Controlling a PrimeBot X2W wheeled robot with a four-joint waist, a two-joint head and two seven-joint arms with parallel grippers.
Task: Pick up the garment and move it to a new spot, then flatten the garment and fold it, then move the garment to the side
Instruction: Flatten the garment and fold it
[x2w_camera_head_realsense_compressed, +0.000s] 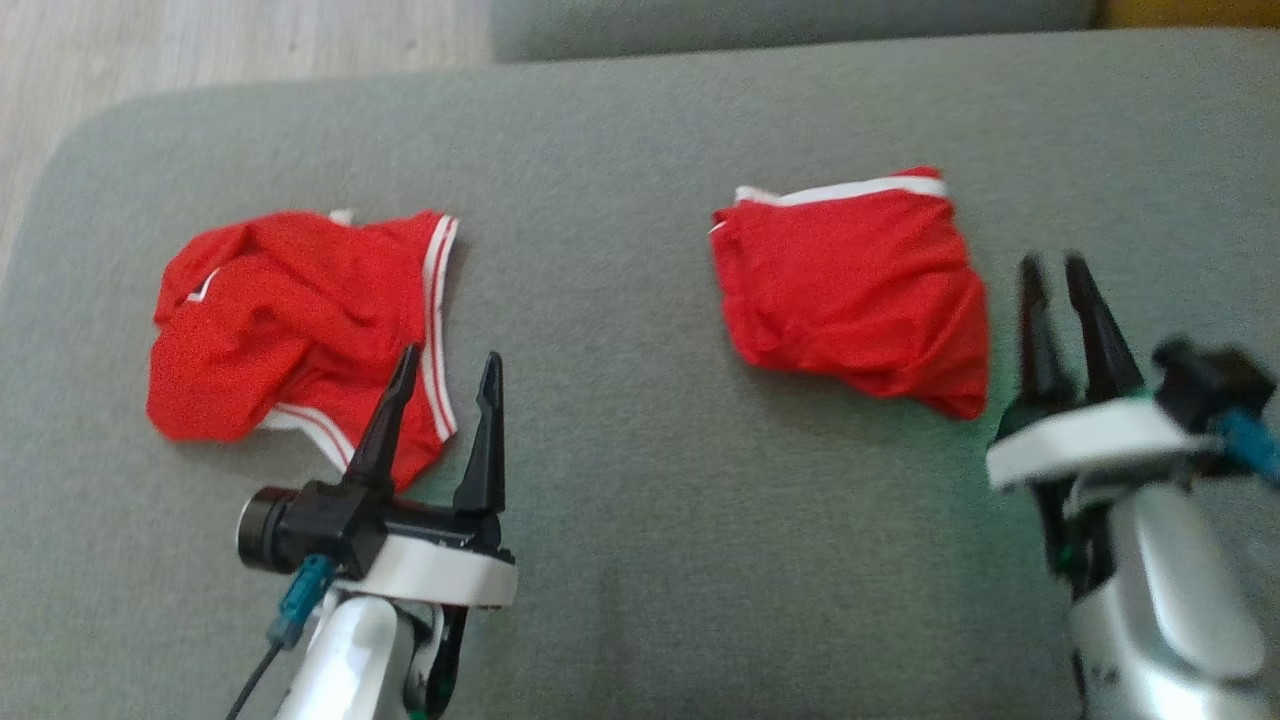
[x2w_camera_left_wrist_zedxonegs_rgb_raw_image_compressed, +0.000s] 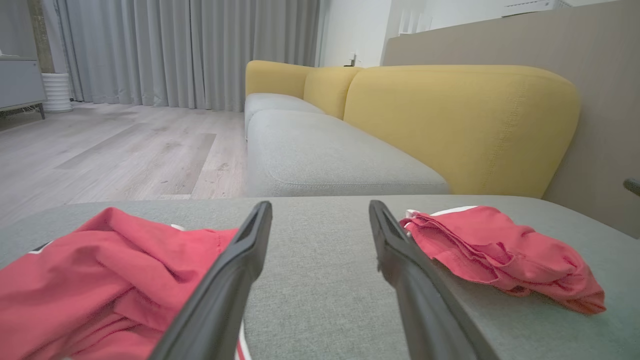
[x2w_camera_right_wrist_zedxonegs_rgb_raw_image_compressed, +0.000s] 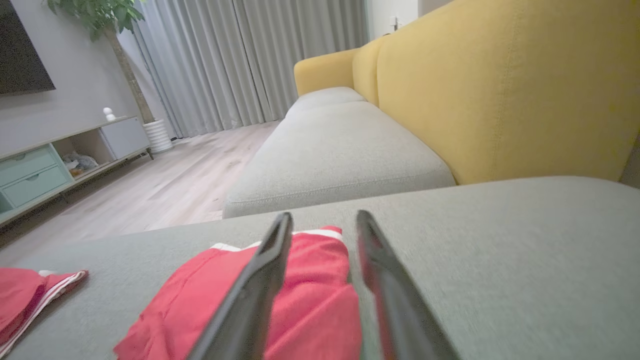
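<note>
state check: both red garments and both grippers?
left red garment: crumpled, unfolded, lying on the grey cushion
right red garment: folded into a compact bundle, lying on the cushion
left gripper: fingers wide apart, empty
right gripper: fingers narrowly apart, empty, beside the right red garment

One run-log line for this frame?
left gripper: jaws wide, empty, by crumpled red white-trimmed garment | right gripper: jaws slightly apart, empty, beside folded red white-trimmed garment | both on grey fabric cushion
</note>
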